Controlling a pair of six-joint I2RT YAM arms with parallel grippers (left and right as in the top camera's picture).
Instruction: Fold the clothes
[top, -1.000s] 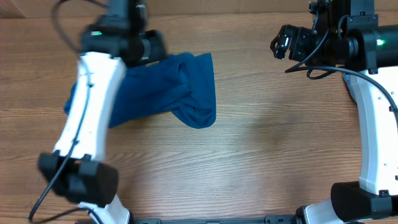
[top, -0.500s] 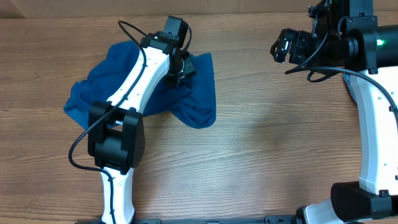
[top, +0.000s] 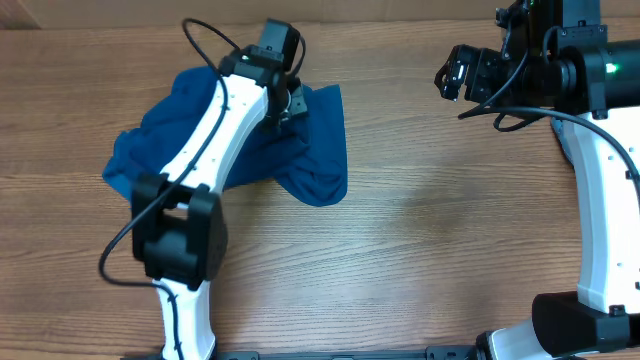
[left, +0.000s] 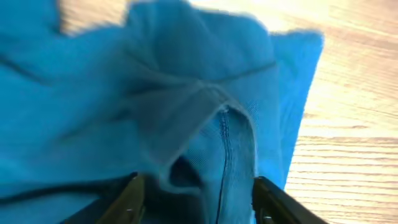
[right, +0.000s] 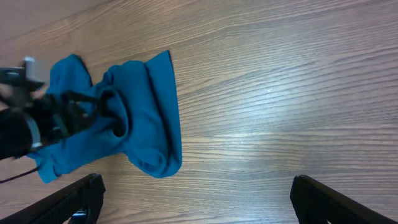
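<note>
Where left tool (left: 198, 196) stands spread, blue shirt (top: 318, 165) bunches below gap.

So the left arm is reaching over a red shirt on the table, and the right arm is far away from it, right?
No, the shirt is blue, not red; the overhead view shows it. The rest is right.

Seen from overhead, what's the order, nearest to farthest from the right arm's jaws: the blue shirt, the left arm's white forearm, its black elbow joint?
1. The blue shirt, centre-left, its right edge nearest.
2. The white forearm, lying over the shirt's left part.
3. The black elbow joint, lower left, farthest.
</note>
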